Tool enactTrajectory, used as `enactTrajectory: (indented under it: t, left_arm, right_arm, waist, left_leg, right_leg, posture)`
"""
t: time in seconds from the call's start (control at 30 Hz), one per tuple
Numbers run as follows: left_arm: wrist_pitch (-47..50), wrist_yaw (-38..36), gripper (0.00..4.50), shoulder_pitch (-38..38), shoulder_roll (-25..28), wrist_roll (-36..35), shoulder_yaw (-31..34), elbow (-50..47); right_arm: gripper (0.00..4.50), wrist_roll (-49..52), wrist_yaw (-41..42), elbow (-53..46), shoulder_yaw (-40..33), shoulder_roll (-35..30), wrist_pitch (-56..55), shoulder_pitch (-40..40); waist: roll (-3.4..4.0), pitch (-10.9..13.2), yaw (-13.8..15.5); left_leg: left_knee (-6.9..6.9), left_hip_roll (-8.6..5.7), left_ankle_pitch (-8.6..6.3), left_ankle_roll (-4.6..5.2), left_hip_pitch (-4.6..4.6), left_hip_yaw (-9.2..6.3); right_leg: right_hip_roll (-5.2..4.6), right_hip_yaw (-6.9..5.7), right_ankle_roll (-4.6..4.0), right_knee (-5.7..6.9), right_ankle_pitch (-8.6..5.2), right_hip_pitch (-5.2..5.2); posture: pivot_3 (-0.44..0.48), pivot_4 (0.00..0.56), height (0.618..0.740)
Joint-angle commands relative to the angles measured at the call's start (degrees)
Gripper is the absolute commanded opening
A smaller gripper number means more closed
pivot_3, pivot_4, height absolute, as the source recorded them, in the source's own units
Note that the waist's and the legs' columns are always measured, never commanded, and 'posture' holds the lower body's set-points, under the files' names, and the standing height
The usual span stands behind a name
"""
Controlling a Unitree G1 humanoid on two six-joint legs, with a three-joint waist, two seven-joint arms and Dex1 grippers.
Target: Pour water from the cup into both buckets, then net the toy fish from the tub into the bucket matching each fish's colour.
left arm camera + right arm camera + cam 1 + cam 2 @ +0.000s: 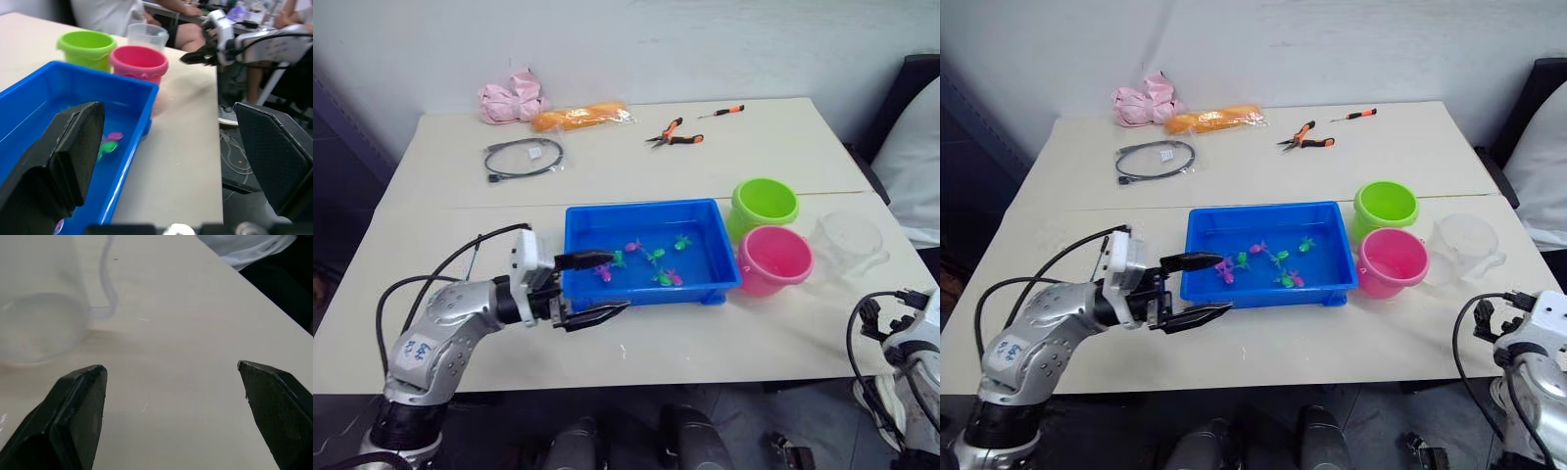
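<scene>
At the left, the left gripper (597,286) hovers at the near-left corner of the blue tub (705,211), jaws spread wide and empty, one finger over the rim, the other outside it. Small pink and green toy fish (653,264) lie in the tub. Just beside the tub's right end stand the green bucket (765,203) and pink bucket (774,258), touching each other. Beside them sits the clear cup (851,243). The right gripper (171,396) hovers above the table (440,225) near the cup, jaws wide apart, holding nothing.
</scene>
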Motion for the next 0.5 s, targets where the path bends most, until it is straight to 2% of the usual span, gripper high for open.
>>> enactTrajectory:
  t: [0.03,0.17,0.27,0.33,0.4,0.5]
  left_arm:
    - [-4.49,1.84,4.50,4.61,0.12,0.49,7.46,0.27]
    - [-11.35,3.96,4.50,14.57,0.26,4.85,16.38,2.81]
    - [-16.95,4.31,4.50,23.01,-0.21,8.29,22.29,8.42]
    - [-20.79,5.70,4.50,26.78,-2.07,9.67,25.23,12.25]
    - [-23.50,8.58,4.50,29.03,-3.90,11.00,28.09,15.81]
    - [-20.27,20.57,4.50,30.68,-6.81,13.52,33.69,18.30]
  right_arm:
    - [4.46,6.01,14.18,-10.41,-2.28,-4.87,-3.91,6.05]
    - [4.46,9.90,25.47,-21.20,-2.11,-9.40,-8.47,11.93]
    - [4.46,15.40,30.56,-28.62,0.73,-10.91,-9.49,11.50]
    - [4.46,16.92,34.15,-28.74,3.93,-11.07,-11.08,9.90]
    - [4.46,13.37,37.53,-27.42,7.49,-11.70,-15.03,8.75]
    - [4.46,8.72,43.92,-24.53,14.71,-11.66,-22.63,6.34]
  waist:
    - [0.00,0.00,-0.01]
    - [-0.27,0.00,0.04]
    - [-0.35,0.01,-0.08]
    - [-0.71,-0.07,0.09]
    - [-1.02,-0.23,0.30]
    - [-1.19,-0.29,1.05]
  left_leg:
    - [0.01,0.05,-0.03,-0.01,-0.01,0.00]
    - [0.00,0.11,-0.14,0.02,-0.01,-0.03]
    - [0.01,0.20,-0.34,0.02,0.08,0.07]
    - [0.02,0.26,-0.50,0.24,0.07,0.03]
    - [0.06,0.34,-0.63,0.20,0.07,-0.03]
    - [0.07,0.36,-0.79,0.08,0.02,-0.09]
  right_leg:
    - [0.01,-0.01,0.00,-0.04,0.00,0.00]
    - [0.00,-0.06,-0.01,-0.08,0.00,0.02]
    - [0.00,-0.05,-0.09,-0.08,-0.05,0.02]
    - [0.01,-0.11,-0.16,-0.10,-0.08,0.00]
    - [-0.02,-0.15,-0.28,-0.18,-0.10,0.00]
    - [-0.06,-0.22,-0.33,-0.30,-0.09,0.01]
  posture:
    - [0.000,0.150,0.740]
    - [0.000,0.150,0.740]
    - [0.000,0.150,0.740]
    - [0.000,0.150,0.740]
    - [0.000,0.150,0.740]
    - [0.000,0.150,0.740]
